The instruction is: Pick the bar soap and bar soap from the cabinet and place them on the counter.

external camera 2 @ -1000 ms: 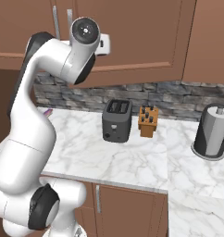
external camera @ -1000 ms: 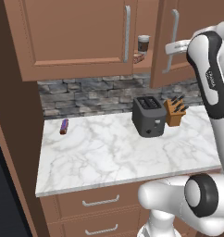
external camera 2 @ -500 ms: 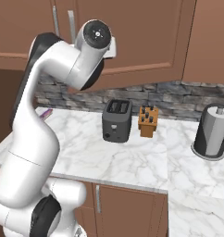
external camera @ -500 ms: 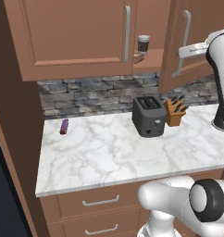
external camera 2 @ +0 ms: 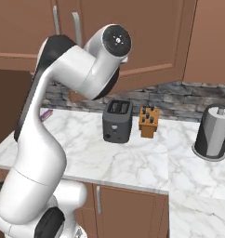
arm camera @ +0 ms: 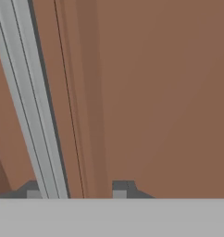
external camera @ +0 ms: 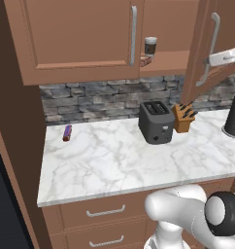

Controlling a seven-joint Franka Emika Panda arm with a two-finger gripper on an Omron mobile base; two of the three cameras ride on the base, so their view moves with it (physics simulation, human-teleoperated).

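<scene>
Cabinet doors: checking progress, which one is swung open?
The right door, angled outward with the gripper at its handle; the left door sits flush and closed.

Bar soap (external camera: 145, 61) on cabinet (external camera: 80, 39) shelf half hidden behind door edge; second bar can't be made out (paper cup (external camera: 150, 46) beside).

Toaster (external camera 2: 116, 121) beside knife block (external camera 2: 148, 122) on counter (external camera 2: 133, 162).
</scene>
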